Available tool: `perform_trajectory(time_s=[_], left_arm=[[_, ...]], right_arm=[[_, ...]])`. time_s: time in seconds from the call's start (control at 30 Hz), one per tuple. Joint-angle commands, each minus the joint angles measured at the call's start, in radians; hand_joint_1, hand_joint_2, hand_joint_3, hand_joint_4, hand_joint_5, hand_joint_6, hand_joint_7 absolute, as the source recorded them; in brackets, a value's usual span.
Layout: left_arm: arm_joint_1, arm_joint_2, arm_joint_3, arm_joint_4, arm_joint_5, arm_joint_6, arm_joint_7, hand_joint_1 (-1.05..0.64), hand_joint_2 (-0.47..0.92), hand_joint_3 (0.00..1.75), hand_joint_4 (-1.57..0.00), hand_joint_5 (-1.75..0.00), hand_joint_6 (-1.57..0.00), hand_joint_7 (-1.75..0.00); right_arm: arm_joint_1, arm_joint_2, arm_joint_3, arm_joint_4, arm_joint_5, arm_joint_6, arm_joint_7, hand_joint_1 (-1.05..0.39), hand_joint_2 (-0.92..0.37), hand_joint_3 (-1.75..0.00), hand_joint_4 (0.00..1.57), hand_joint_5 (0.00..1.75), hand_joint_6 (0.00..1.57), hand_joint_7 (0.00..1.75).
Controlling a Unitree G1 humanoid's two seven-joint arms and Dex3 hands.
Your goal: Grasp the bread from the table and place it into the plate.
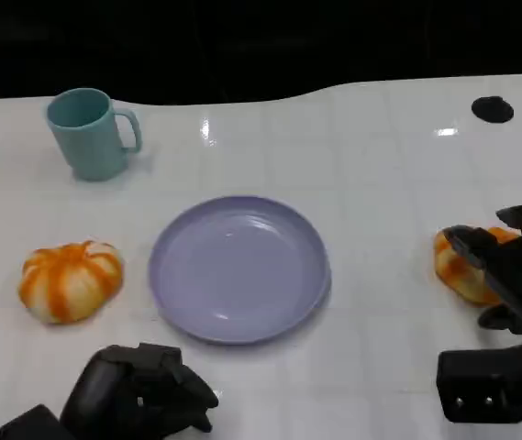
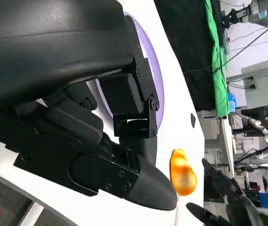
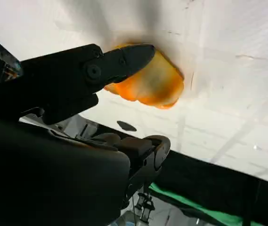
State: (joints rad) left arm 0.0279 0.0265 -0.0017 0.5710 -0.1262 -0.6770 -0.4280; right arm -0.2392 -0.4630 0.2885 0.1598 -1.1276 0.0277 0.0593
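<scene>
An orange and white bread (image 1: 456, 268) lies on the white table to the right of the lilac plate (image 1: 164, 275). My right hand (image 1: 510, 275) hovers over its right side with fingers spread, one fingertip reaching across its top. In the right wrist view a finger (image 3: 119, 63) lies against the bread (image 3: 159, 87), which rests on the table. A second, pumpkin-shaped bread (image 1: 70, 280) sits left of the plate. My left hand (image 1: 141, 394) is at the near edge below the plate, fingers curled, holding nothing. The left wrist view shows the plate's rim (image 2: 158, 80) and the far bread (image 2: 182, 175).
A teal mug (image 1: 91, 133) stands at the back left. A small black disc (image 1: 492, 109) lies at the back right. The table's far edge borders a dark background.
</scene>
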Motion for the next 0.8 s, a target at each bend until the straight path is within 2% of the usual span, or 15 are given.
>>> perform_trajectory(time_s=[0.03, 0.43, 0.53, 0.57, 0.6, 0.63, 0.67, 0.7, 0.77, 0.8], left_arm=[[0.010, 0.012, 0.006, -0.013, -0.004, 0.004, 0.009, -1.05, 0.90, 0.00, -1.20, -1.01, -1.30, -0.69], [0.017, 0.012, 0.006, -0.020, -0.005, -0.004, 0.006, -1.05, 0.90, 0.00, -1.20, -1.01, -1.30, -0.69], [0.018, 0.012, 0.006, -0.020, -0.003, -0.006, 0.007, -1.05, 0.91, 0.00, -1.20, -1.02, -1.30, -0.69], [0.018, 0.012, 0.006, -0.020, -0.005, -0.004, 0.005, -1.05, 0.90, 0.00, -1.20, -1.02, -1.30, -0.69], [0.018, 0.011, 0.006, -0.021, -0.007, -0.003, 0.003, -1.05, 0.90, 0.00, -1.20, -1.02, -1.30, -0.69], [0.019, 0.011, 0.005, -0.023, -0.008, -0.001, 0.002, -1.05, 0.90, 0.00, -1.20, -1.02, -1.30, -0.69], [0.019, 0.011, 0.005, -0.024, -0.008, -0.002, 0.003, -1.05, 0.90, 0.00, -1.20, -1.02, -1.30, -0.69], [0.019, 0.011, 0.005, -0.024, -0.007, -0.002, 0.003, -1.05, 0.90, 0.00, -1.20, -1.02, -1.30, -0.69], [0.019, 0.011, 0.005, -0.025, -0.008, 0.000, 0.002, -1.05, 0.90, 0.00, -1.20, -1.02, -1.30, -0.69], [0.020, 0.011, 0.005, -0.026, -0.009, 0.002, 0.002, -1.05, 0.90, 0.00, -1.20, -1.02, -1.30, -0.69]], right_arm=[[-0.059, 0.017, 0.047, 0.090, -0.008, 0.051, -0.027, -0.55, -0.82, 0.00, 0.23, 0.22, 0.38, 0.00], [-0.189, 0.064, 0.146, 0.363, 0.020, 0.104, -0.105, -0.52, -0.82, 0.00, 0.30, 0.13, 0.37, 0.01], [-0.202, 0.064, 0.144, 0.400, 0.076, 0.065, -0.150, -0.40, -0.85, 0.00, 0.61, 0.14, 0.53, 0.03], [-0.204, 0.061, 0.142, 0.410, 0.095, 0.042, -0.179, -0.33, -0.85, 0.00, 0.87, 0.16, 0.70, 0.05], [-0.207, 0.057, 0.144, 0.423, 0.108, 0.021, -0.210, -0.29, -0.85, 0.00, 1.01, 0.18, 0.79, 0.06], [-0.210, 0.053, 0.147, 0.436, 0.118, -0.001, -0.244, -0.25, -0.84, 0.00, 1.11, 0.30, 0.91, 0.07], [-0.213, 0.047, 0.152, 0.450, 0.128, -0.024, -0.273, -0.22, -0.83, 0.00, 1.07, 0.75, 1.08, 0.05], [-0.217, 0.043, 0.155, 0.461, 0.137, -0.043, -0.292, -0.20, -0.83, 0.00, 1.01, 1.11, 1.18, 0.05], [-0.222, 0.037, 0.163, 0.480, 0.147, -0.069, -0.323, -0.18, -0.86, -0.01, 0.94, 1.50, 1.28, 0.04], [-0.224, 0.033, 0.168, 0.487, 0.149, -0.081, -0.341, -0.18, -0.88, -0.01, 0.91, 1.59, 1.31, 0.04]])
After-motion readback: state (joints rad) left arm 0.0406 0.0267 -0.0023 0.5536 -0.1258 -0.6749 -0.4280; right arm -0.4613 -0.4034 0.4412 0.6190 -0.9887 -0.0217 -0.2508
